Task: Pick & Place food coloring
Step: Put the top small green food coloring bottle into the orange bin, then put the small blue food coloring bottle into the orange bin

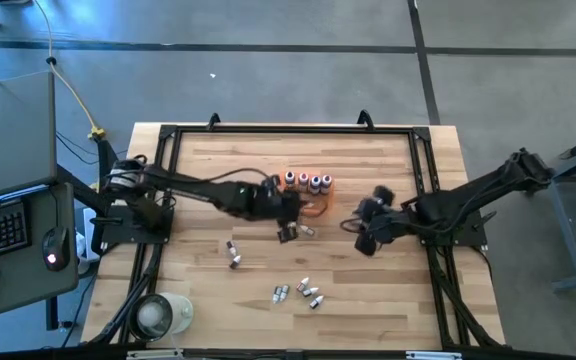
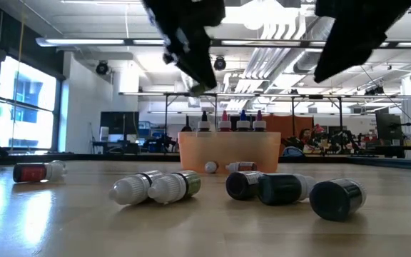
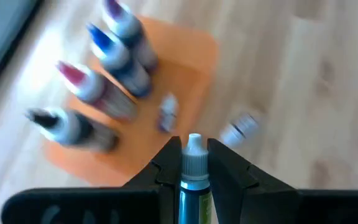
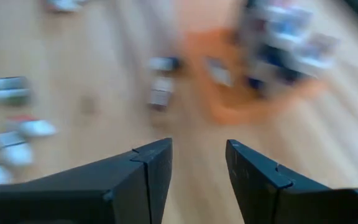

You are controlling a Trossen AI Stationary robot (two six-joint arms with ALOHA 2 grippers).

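Four food coloring bottles (image 3: pixel 98 87) stand upright at the far side of the orange tray (image 1: pixel 313 205); one more (image 3: pixel 166 111) lies in it. My left gripper (image 1: pixel 288 232) hangs just in front of the tray, shut on a blue-bodied, white-tipped bottle (image 3: pixel 194 163). Another bottle (image 3: pixel 240 129) lies on the table beside the tray. Several loose bottles (image 1: pixel 306 291) lie on their sides near the front, and two (image 1: pixel 233 252) lie to the left. My right gripper (image 4: pixel 197 163) is open, right of the tray, holding nothing. My left gripper pinches the bottle's body just below its white cap (image 3: pixel 193 184) between the two fingers. The bottle lies along the fingers, its tip sticking out past them. The fingers slant down toward the tray, and the bottle is lifted clear of the table.
A white round cup-like object (image 1: pixel 158 313) stands at the front left corner. A black frame (image 1: pixel 288 130) runs along the table's far and side edges. Bare wood lies between the tray and the loose bottles.
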